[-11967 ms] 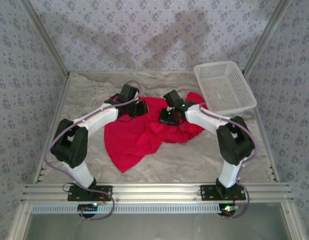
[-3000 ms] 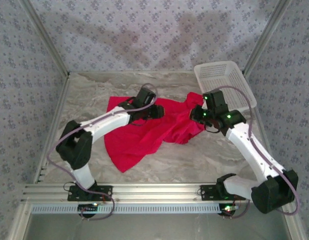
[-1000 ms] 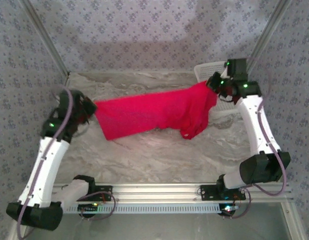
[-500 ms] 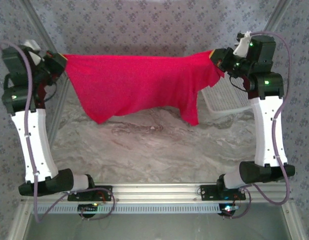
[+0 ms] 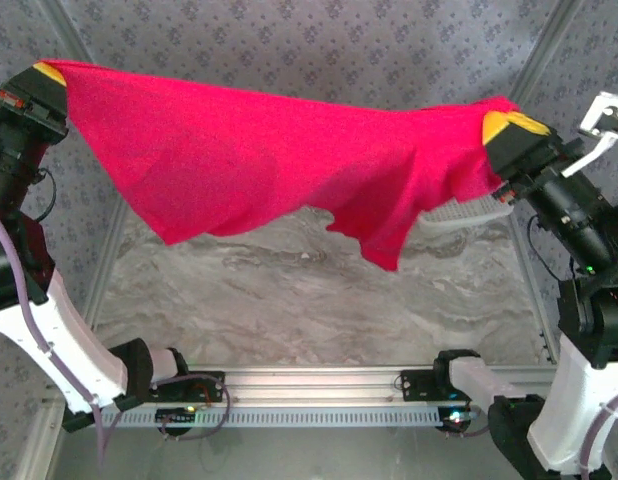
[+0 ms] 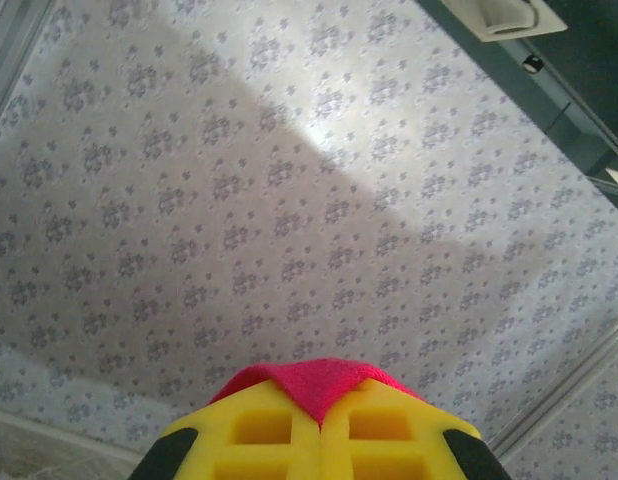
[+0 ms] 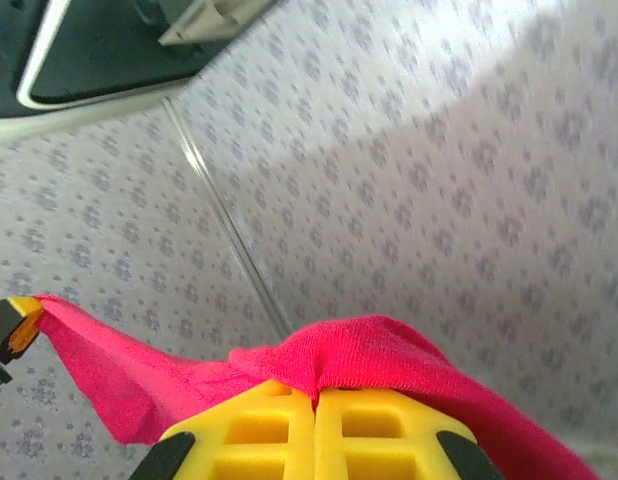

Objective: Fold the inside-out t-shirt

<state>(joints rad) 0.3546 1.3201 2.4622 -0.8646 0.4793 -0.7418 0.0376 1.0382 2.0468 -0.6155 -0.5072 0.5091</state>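
Note:
The inside-out t-shirt (image 5: 279, 150) is bright red and hangs stretched in the air high above the table, held at two ends. My left gripper (image 5: 47, 75) is shut on its left end at the top left; red cloth (image 6: 314, 385) pokes out between the yellow fingers (image 6: 249, 430). On the right, my right gripper (image 5: 501, 125) is shut on the other end, with a red fold (image 7: 359, 355) pinched between its yellow fingers (image 7: 374, 430). The shirt's lower edge droops in two points, the longer one at centre right (image 5: 389, 245).
A white mesh basket (image 5: 469, 210) sits at the right edge of the marbled table (image 5: 309, 300), mostly hidden behind the shirt. Patterned walls close in the back and sides. The aluminium rail (image 5: 309, 385) with both arm bases runs along the near edge.
Both arms have lifted higher and spread wider, raising the shirt from the table and stretching it out in the air. Both grippers stay shut on its ends.

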